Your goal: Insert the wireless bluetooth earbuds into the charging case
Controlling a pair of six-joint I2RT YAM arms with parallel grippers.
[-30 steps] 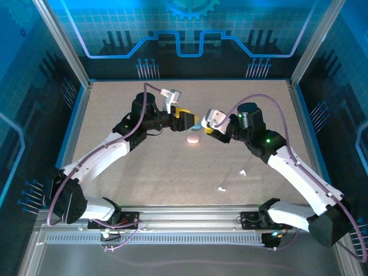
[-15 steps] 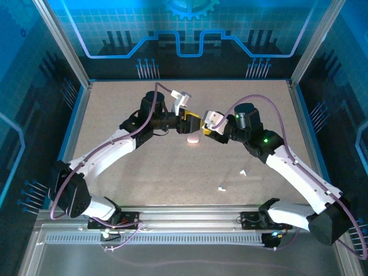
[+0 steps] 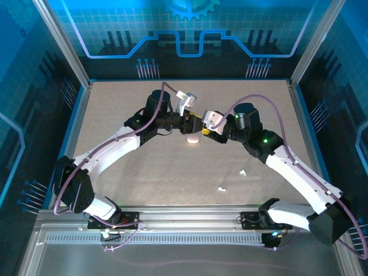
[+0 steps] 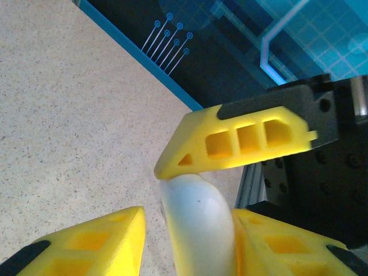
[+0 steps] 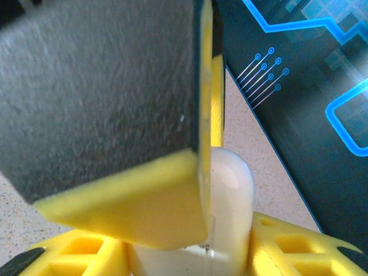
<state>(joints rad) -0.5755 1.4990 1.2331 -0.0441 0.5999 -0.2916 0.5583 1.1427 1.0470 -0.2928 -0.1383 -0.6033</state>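
Earbuds (image 3: 243, 171) lie loose on the worktop (image 3: 126, 109), two tiny white bits too small to make out in detail. This first one sits to the right of the pink case (image 3: 192, 138) and nearer the arm bases; the second earbud (image 3: 221, 187) lies nearer the bases again and a little less far to the right. Both are well apart from the pink case.

A pale, smooth, rounded charging case (image 5: 230, 195) is held just beyond the pink case, on its far side, where the two arms meet. The right jaws are closed on it: in the right wrist view both yellow fingers (image 5: 75, 256) press against its sides. The left jaws stand partly open around the same charging case from the opposite side. In the left wrist view one yellow finger (image 4: 276, 241) lies against it, while a strip of worktop shows between it and the other finger (image 4: 86, 241), so these jaws are not clamped. In that same view a finger of the right jaws crosses over the top of the charging case and touches it.

The pink case, a small rounded pebble shape, rests flat on the worktop just on the near side of the meeting jaws. The left arm (image 3: 115, 150) reaches in from the left of the pink case, the right arm (image 3: 287, 167) from its right
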